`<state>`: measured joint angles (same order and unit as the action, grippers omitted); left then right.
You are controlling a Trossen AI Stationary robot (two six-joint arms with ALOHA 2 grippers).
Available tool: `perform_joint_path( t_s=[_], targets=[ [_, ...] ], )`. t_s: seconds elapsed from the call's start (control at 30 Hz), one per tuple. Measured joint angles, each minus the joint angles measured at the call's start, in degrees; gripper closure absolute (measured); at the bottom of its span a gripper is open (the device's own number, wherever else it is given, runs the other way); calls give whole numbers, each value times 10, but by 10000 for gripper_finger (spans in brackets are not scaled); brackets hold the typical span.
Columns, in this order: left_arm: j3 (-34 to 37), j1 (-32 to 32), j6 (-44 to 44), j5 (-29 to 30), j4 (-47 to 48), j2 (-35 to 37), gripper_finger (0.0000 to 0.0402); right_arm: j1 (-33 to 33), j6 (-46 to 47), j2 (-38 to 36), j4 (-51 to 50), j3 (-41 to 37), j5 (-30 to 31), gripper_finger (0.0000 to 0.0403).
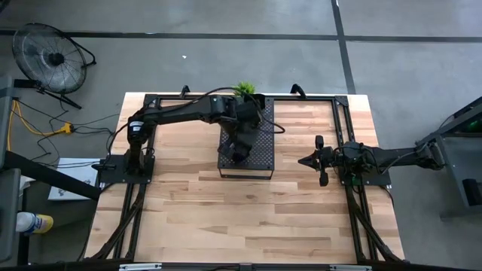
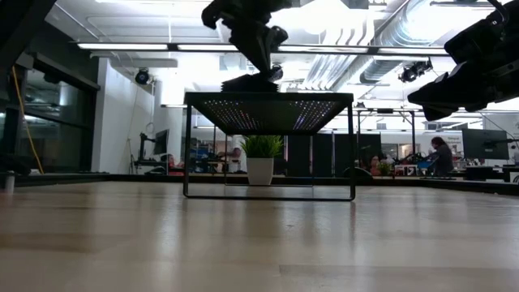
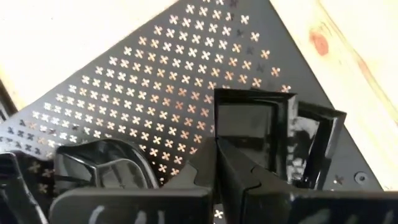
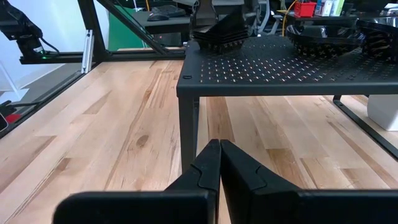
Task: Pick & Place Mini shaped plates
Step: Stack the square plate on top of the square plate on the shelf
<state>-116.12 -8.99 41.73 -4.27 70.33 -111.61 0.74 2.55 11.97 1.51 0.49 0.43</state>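
Observation:
A dark perforated tray (image 1: 256, 162) stands on legs at the table's middle. On its top lie black glossy mini shaped plates: a square one (image 3: 249, 121) lying partly over another plate (image 3: 320, 140), and a rounded one (image 3: 106, 165) beside them. My left gripper (image 3: 217, 144) is over the tray, pointing steeply down, shut at the square plate's edge. In the low view the plates show as a dark stack (image 2: 251, 82) under the gripper. My right gripper (image 1: 303, 160) waits shut above the table to the right of the tray. My left gripper has the square plate's side rim (image 3: 216, 118) in the seam between its two shut fingers, which come from above, slanting down, and lie along that rim. The plate lies over the plate beneath. I cannot tell whether it is lifted clear.
More black plates (image 4: 323, 34) are piled at the tray's far end. A small green plant (image 2: 261, 158) in a white pot stands by the tray's far edge. Bare wooden tabletop (image 1: 226, 218) lies near and to both sides. A fan (image 1: 49, 56) stands on the floor.

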Motion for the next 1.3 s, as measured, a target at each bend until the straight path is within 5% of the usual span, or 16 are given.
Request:
perform_joint_path(
  t_s=[0.33, 1.3],
  targets=[
    [-57, 0, 3, -21, 54, 0, 401, 0, 0, 0, 0, 0, 0, 398],
    [-58, 0, 36, -71, 110, 0, 402, 0, 0, 0, 0, 0, 0, 398]
  ],
)
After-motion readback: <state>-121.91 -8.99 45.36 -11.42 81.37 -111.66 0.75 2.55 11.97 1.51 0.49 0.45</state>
